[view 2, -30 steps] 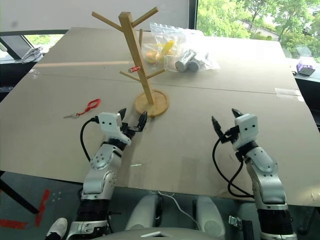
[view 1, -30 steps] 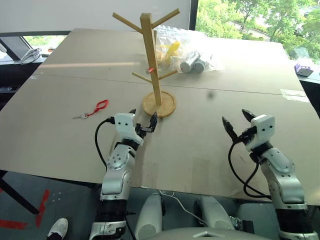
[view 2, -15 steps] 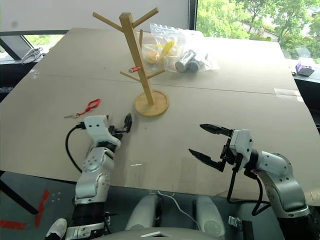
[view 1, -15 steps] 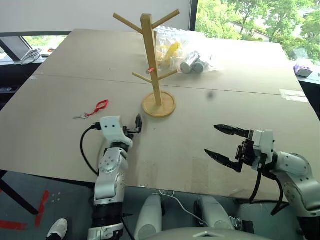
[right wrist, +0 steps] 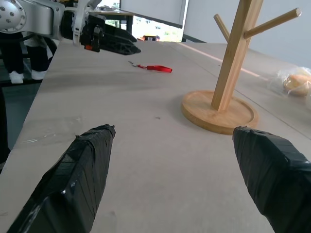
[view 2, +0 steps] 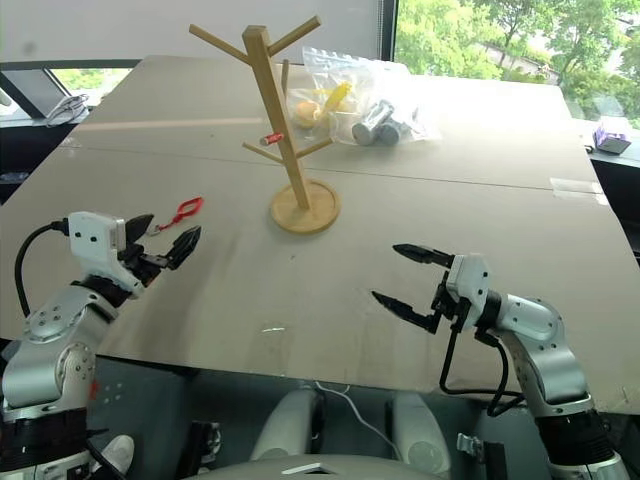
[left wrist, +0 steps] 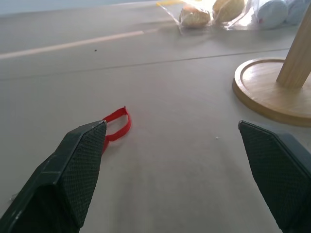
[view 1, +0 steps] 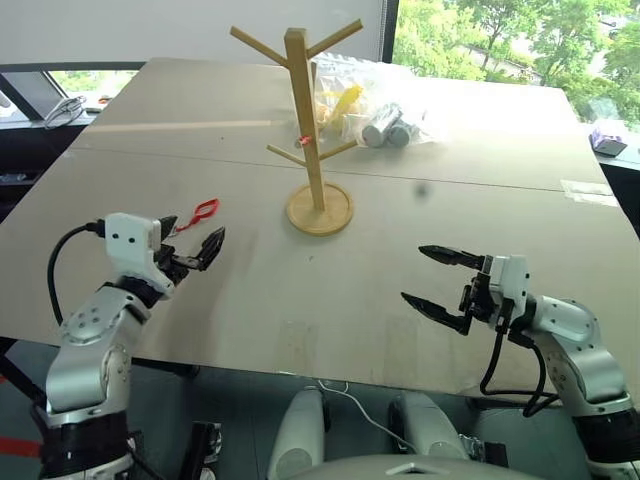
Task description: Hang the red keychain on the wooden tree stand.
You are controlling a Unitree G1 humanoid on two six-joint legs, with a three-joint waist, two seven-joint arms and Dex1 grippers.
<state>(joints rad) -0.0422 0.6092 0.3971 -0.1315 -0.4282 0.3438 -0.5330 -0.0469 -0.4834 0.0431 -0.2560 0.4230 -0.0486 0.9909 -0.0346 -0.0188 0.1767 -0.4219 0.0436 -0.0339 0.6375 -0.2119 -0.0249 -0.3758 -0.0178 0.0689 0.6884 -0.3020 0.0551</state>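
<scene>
Nearest the robot, the left gripper (view 1: pixel 190 246) and the right gripper (view 1: pixel 437 281) are both being held with fingers spread wide and nothing between them. Just beyond the left gripper, the red keychain (view 1: pixel 202 210) is lying flat on the table (view 1: pixel 330 300), well to the left of the wooden tree stand (view 1: pixel 308 128). It is being judged light, thin and floppy; the loop's middle is probably best pinched.

Two robot arms reach forward over a table. The left gripper (view 1: pixel 190 240) points ahead, level, its two black fingers spread wide and empty. The right gripper (view 1: pixel 432 279) points inward toward the left, fingers also spread wide, holding nothing.
</scene>
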